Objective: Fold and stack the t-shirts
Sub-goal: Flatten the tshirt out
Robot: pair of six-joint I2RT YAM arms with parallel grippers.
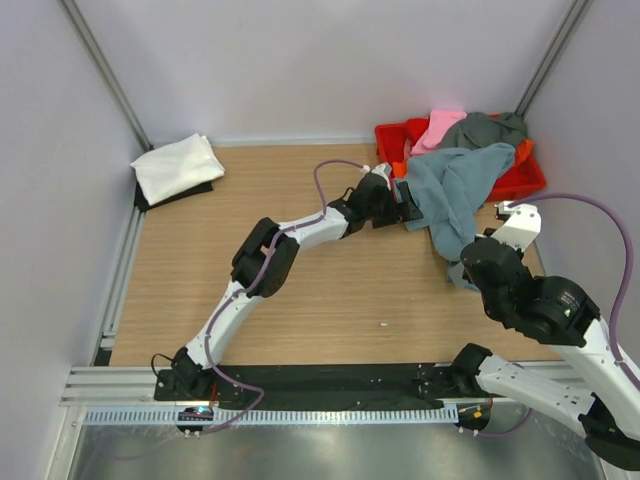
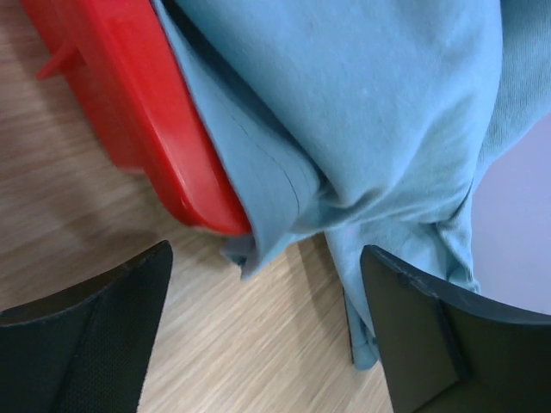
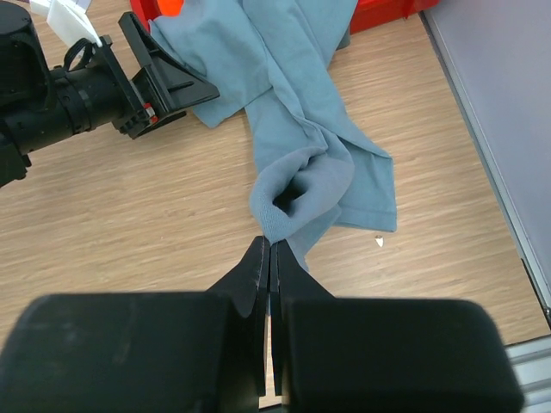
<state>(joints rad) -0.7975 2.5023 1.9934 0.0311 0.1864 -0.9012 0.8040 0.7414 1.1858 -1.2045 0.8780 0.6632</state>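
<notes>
Light wood-grain tabletop (image 1: 330,300), plain pale lavender-grey walls (image 1: 320,60) on three sides, aluminium rails (image 1: 300,383) along near and left edges, slanted metal corner posts (image 1: 105,72)

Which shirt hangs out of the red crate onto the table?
The blue-grey t-shirt; the pink one, the dark grey one and the orange one lie inside.

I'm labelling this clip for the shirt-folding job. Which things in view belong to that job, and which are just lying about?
Job:
- blue shirt, draped out over the crate
- white shirt, folded, far left
- pink shirt, grey shirt and orange shirt, in the crate

Lying about:
- crate
- white speck on the table
</notes>
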